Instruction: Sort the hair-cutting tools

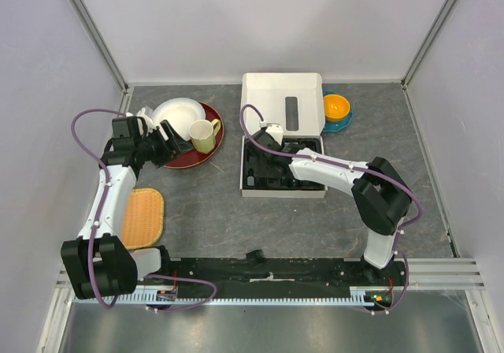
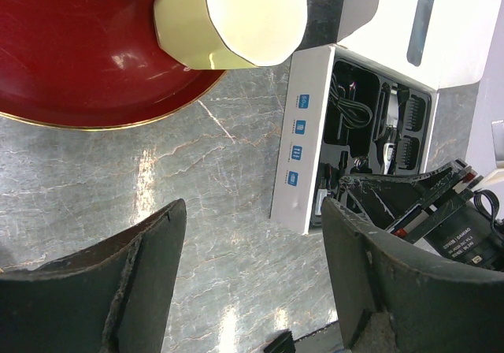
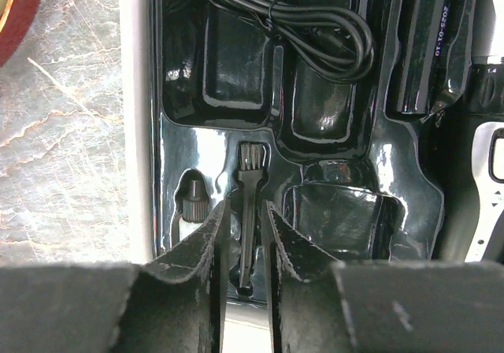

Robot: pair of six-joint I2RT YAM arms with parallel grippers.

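A cream mug (image 2: 236,14) and a white plate (image 1: 177,117) are carried on a red dish (image 2: 71,61) just ahead of the left gripper (image 2: 252,211), a white box (image 1: 268,101) with a black tray (image 3: 228,69) is set beneath the right gripper (image 3: 244,211), and an orange bowl (image 1: 336,105) is seen beyond the box.

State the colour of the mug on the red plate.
Pale yellow. The mug shows best in the left wrist view.

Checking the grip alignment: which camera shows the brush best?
Right wrist: the brush lies in its tray slot, bristles visible, between the fingers of the right gripper. In top external the right arm hides it. Left wrist shows the tray far off; no brush can be made out.
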